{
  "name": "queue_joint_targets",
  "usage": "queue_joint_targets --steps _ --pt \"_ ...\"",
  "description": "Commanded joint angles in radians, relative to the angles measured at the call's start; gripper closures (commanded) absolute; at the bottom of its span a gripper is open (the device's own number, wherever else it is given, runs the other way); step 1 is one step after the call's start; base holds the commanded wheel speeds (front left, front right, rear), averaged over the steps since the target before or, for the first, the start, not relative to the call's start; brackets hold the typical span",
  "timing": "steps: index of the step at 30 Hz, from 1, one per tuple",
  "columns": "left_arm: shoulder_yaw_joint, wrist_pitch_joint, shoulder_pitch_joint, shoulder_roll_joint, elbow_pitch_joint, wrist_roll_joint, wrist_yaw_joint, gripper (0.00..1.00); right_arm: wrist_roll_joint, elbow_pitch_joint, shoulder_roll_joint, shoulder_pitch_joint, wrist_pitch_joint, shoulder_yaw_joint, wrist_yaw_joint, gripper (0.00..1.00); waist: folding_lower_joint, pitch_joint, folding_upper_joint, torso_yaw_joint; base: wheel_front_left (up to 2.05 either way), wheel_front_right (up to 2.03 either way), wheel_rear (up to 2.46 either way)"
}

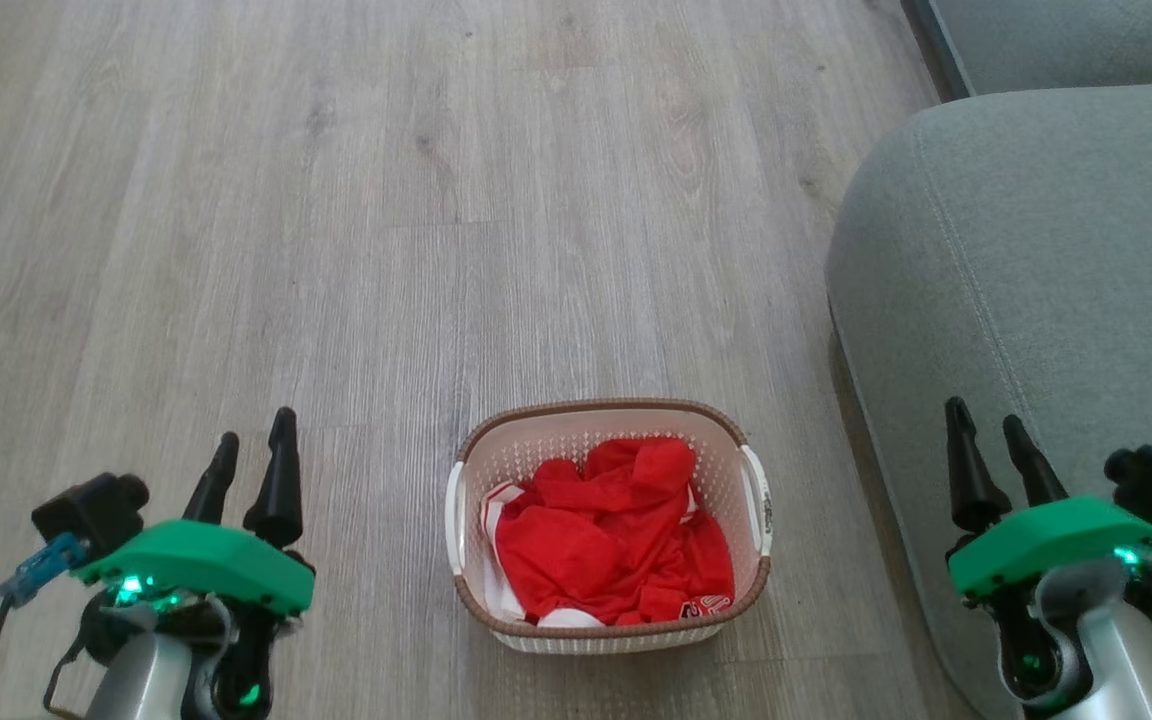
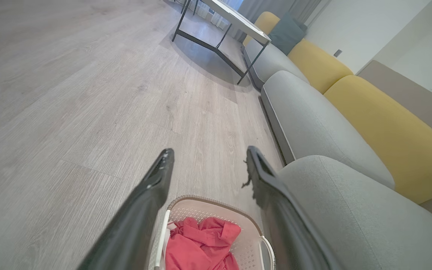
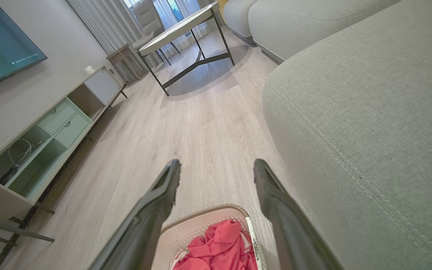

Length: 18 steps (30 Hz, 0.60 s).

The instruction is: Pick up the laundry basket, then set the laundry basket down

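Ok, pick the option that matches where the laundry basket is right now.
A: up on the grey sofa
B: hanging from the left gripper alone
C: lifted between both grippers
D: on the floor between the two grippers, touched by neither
D: in the head view the laundry basket, with red clothes in it, rests on the wood floor, while the left gripper and right gripper stand open, well apart from it on either side.

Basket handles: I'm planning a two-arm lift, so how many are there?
2: one white handle on the basket's left side, one on its right. None looks hidden.
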Motion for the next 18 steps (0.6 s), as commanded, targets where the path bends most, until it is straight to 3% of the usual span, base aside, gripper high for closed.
queue_joint_targets --steps 1,18 --pt "0.019 -0.015 -0.055 0.029 -0.033 0.031 0.006 0.0 -0.031 -0.027 -0.03 -0.061 -0.018 0.022 -0.001 0.0 0.0 -0.001 0.0 0.0 0.0 0.0 0.0" --pt "-0.028 -0.047 -0.052 0.067 -0.052 0.236 0.09 0.0 -0.188 -0.003 -0.047 -0.07 -0.065 0.051 -0.001 0.0 0.0 -0.002 0.0 0.005 0.0 0.0 0.0"
